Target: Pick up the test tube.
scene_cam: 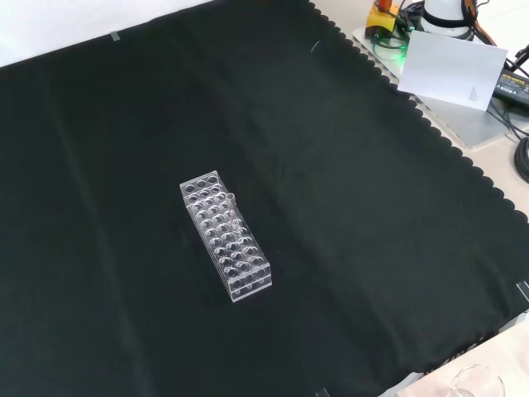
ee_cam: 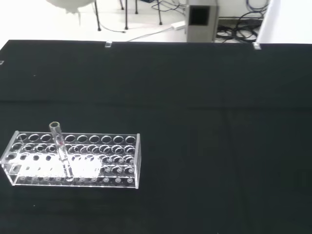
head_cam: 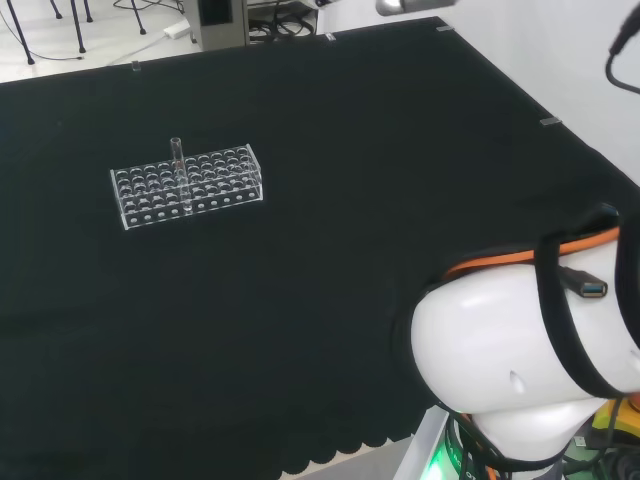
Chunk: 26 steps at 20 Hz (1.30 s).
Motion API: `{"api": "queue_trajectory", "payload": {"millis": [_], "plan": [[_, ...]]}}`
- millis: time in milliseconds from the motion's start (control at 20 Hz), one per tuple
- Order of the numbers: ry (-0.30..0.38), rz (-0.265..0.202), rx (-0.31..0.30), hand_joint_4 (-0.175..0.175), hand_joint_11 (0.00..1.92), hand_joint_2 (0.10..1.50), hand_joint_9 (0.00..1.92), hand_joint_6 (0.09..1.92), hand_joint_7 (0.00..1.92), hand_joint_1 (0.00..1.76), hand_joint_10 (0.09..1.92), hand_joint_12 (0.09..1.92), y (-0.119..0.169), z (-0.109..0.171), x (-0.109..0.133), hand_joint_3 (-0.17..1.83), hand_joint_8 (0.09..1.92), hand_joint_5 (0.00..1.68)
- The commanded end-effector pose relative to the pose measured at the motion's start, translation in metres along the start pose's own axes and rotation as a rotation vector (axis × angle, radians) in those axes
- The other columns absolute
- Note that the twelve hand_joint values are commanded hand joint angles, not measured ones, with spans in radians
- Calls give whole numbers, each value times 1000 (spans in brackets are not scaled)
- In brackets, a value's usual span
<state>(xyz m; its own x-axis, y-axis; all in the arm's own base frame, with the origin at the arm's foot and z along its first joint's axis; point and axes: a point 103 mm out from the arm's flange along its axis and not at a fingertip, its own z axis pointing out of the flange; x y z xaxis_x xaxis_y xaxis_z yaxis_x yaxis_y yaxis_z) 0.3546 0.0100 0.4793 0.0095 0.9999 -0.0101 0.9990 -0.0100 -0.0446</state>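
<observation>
While the tube (head_cam: pixel 177 165) stands upright in a clear rack (head_cam: pixel 190 187) on the counter (head_cam: pixel 320 300), well in from its edges, nothing grips it. Whether the fingers are spread or curled cannot be told. Judging by the ungripped tube, the approach has not begun: the next move calls for reaching the rack and pinching the tube's projecting top.
</observation>
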Motion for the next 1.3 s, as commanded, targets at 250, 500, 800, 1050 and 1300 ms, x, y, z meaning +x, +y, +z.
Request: {"api": "queue_trajectory", "payload": {"millis": [250,500,800,1050,1300], "plan": [[20,-195,81,-62,0,710,0,87,38,743,877,1192,91,9,48,582,810,136],[17,-258,137,-61,0,707,0,87,73,754,931,1248,120,24,72,586,818,155],[12,-297,219,-62,0,706,0,87,93,763,970,1286,153,57,99,592,824,167],[-21,-289,304,-63,0,705,1,87,98,769,977,1294,173,89,119,593,826,170],[4,-304,358,-63,0,706,6,87,100,772,983,1299,182,117,130,595,828,172]]}}
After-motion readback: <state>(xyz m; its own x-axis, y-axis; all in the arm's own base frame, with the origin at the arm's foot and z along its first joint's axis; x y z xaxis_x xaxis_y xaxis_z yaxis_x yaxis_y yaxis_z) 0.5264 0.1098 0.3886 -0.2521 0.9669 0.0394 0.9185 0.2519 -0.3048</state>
